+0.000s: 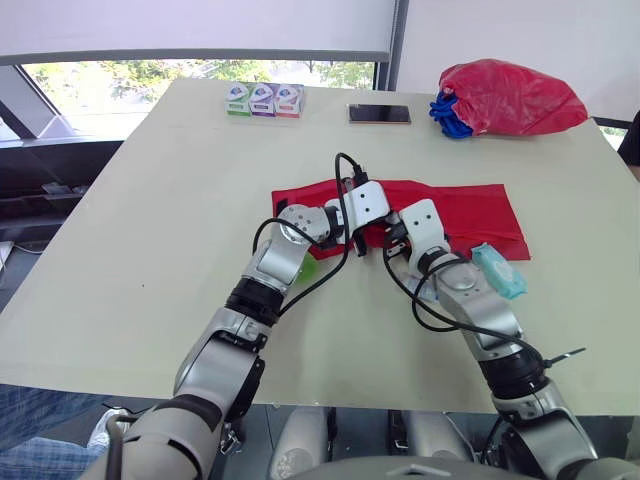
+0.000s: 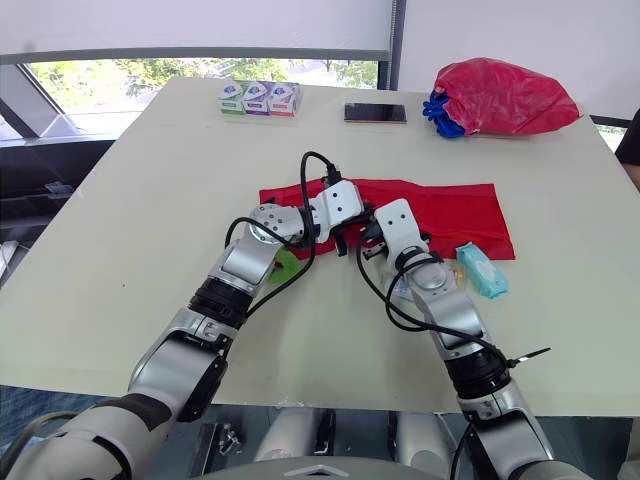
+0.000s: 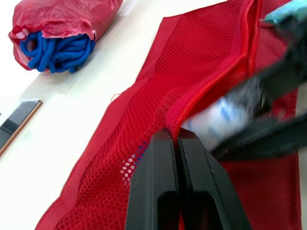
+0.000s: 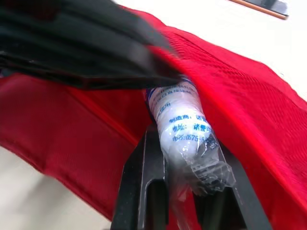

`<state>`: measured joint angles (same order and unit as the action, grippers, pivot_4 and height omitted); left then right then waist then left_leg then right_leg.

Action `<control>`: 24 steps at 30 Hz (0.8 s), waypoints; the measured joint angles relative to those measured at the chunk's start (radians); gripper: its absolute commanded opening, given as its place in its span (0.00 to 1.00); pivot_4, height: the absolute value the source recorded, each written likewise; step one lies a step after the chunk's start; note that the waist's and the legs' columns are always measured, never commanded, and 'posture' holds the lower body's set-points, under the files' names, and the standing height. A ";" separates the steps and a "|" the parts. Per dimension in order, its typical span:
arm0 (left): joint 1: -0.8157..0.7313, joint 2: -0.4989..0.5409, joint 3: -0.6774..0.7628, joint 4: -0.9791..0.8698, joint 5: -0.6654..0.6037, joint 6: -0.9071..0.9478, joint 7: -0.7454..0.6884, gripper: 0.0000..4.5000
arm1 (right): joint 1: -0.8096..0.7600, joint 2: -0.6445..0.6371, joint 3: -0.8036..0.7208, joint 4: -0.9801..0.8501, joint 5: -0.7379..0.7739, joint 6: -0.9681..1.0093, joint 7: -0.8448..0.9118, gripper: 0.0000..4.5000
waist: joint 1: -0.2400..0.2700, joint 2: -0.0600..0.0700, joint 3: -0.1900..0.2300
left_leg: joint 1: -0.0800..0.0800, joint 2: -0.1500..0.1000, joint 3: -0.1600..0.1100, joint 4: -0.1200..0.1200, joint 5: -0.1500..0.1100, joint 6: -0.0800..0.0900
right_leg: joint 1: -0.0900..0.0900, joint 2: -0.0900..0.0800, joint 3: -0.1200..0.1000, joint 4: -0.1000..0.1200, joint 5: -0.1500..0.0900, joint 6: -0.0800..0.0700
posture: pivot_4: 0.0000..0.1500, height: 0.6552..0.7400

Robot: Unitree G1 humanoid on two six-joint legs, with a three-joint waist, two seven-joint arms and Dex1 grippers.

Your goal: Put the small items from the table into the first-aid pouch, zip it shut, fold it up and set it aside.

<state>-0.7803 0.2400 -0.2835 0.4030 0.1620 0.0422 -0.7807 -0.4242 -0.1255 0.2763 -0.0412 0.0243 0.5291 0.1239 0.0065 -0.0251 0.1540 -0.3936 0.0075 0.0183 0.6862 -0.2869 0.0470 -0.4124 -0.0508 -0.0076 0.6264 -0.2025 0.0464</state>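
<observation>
Two grips at the red pouch (image 1: pixel 460 210) on the table (image 1: pixel 150 220): left fingers (image 3: pixel 168 143) pinch its floppy mesh lip, right fingers (image 4: pixel 144 163) clasp a light, crinkly bandage roll (image 4: pixel 180 120) at its mouth

The red pouch (image 4: pixel 249 105) hides the far end of the wrapped roll (image 4: pixel 184 129).

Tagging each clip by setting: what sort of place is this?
Likely an office or meeting room: a large pale table beside a window with a roller blind, trees outside, and a phone on it.
</observation>
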 measured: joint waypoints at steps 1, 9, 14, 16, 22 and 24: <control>0.000 -0.003 0.000 -0.002 -0.002 0.006 0.000 0.01 | -0.006 0.010 0.001 0.025 -0.011 -0.022 0.000 0.02 | 0.000 0.000 0.000 | 0.000 0.000 0.000 0.000 0.000 0.000 | 0.000 0.000 0.000 0.000 0.000 0.000 | 1.00 1.00; 0.012 -0.004 0.000 -0.034 -0.010 0.031 -0.001 0.01 | -0.066 0.082 -0.030 0.196 -0.056 -0.164 -0.018 0.02 | -0.014 0.000 0.000 | 0.000 0.000 0.000 0.000 0.000 -0.001 | 0.000 0.000 0.000 0.001 0.000 0.000 | 1.00 1.00; 0.023 -0.009 0.000 -0.043 -0.018 0.038 -0.001 0.00 | -0.076 0.089 -0.042 0.217 -0.055 -0.187 0.009 0.33 | -0.018 0.000 0.000 | 0.000 0.001 0.000 0.000 0.000 -0.001 | 0.000 0.000 0.000 0.001 0.000 0.000 | 1.00 1.00; 0.030 -0.007 -0.002 -0.039 -0.019 0.037 -0.002 0.00 | -0.067 0.083 -0.042 0.208 -0.056 -0.187 0.029 0.50 | -0.019 0.000 0.000 | 0.001 0.001 0.000 -0.001 0.000 -0.001 | 0.000 0.000 0.000 0.001 0.000 0.000 | 1.00 1.00; 0.026 0.007 0.000 0.001 -0.026 0.027 -0.001 0.00 | 0.015 0.016 -0.025 0.082 -0.059 -0.159 0.114 0.50 | -0.018 0.001 0.000 | 0.001 0.001 0.000 -0.001 0.000 0.001 | 0.000 0.000 0.000 0.001 0.000 0.000 | 1.00 1.00; 0.018 0.009 0.001 0.017 -0.036 0.021 -0.005 0.00 | 0.037 -0.006 -0.022 0.027 -0.054 -0.131 0.151 0.50 | -0.018 0.001 0.000 | 0.001 0.001 0.000 -0.001 -0.001 0.001 | 0.000 0.000 0.000 0.001 0.000 0.000 | 1.00 1.00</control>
<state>-0.7620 0.2486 -0.2820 0.4203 0.1257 0.0635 -0.7860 -0.3869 -0.1320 0.2547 -0.0141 -0.0298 0.3982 0.2749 -0.0115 -0.0246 0.1541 -0.3929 0.0089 0.0180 0.6855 -0.2874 0.0479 -0.4125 -0.0511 -0.0072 0.6272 -0.2024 0.0462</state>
